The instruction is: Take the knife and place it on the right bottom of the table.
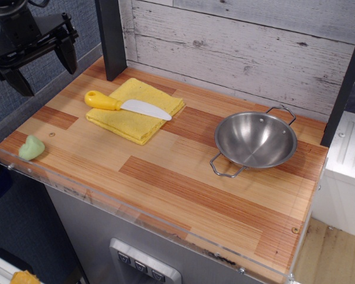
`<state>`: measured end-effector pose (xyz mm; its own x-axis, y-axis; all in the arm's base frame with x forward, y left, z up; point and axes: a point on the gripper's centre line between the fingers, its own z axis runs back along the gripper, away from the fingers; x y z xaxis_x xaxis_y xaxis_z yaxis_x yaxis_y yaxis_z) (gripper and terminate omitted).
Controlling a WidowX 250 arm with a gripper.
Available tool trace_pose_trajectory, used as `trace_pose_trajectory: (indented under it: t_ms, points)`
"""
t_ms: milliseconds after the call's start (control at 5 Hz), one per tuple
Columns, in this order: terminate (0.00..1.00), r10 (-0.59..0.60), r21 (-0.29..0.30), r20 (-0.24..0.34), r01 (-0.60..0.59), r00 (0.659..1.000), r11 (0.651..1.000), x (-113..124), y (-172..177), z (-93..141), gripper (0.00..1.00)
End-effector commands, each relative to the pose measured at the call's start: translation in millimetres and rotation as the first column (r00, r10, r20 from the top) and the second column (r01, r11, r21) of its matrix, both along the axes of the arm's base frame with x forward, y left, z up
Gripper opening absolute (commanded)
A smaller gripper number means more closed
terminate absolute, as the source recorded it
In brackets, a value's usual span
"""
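Table (183,195): bare boards near the front.
Knife (127,105): lies below-right of me on cloth (136,118).
My gripper (41,65): spread wide, empty; I should pinch the yellow handle.

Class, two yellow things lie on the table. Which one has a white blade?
The knife: yellow handle, white blade, lying across the cloth, which is a flat folded square, yellow throughout.

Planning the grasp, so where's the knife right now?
The knife lies at the table's back left, blade on the folded yellow cloth, handle overhanging left, well left of the steel pan.
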<state>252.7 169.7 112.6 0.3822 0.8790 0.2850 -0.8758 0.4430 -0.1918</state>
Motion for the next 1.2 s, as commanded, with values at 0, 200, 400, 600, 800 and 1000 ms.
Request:
trace_pose_trajectory:
  t_ms: [0,200,400,600,800,1000]
  points:
    - [0.0,0.0,0.0,0.0,0.0,1.0,1.0,0,0,0,1.0]
    - [0.0,0.053,-0.018,0.047,-0.052,0.997,0.998,14,6,-7,1.0]
    - [0.0,0.071,-0.036,0.061,-0.069,0.996,0.997,31,16,-13,1.0]
    - [0.0,0.089,-0.057,0.086,-0.085,0.992,0.995,48,23,-22,1.0]
    - [0.0,0.093,-0.068,0.081,-0.087,0.992,0.994,65,28,-32,1.0]
    - [0.0,0.105,-0.083,0.077,-0.098,0.992,0.992,77,29,-42,1.0]
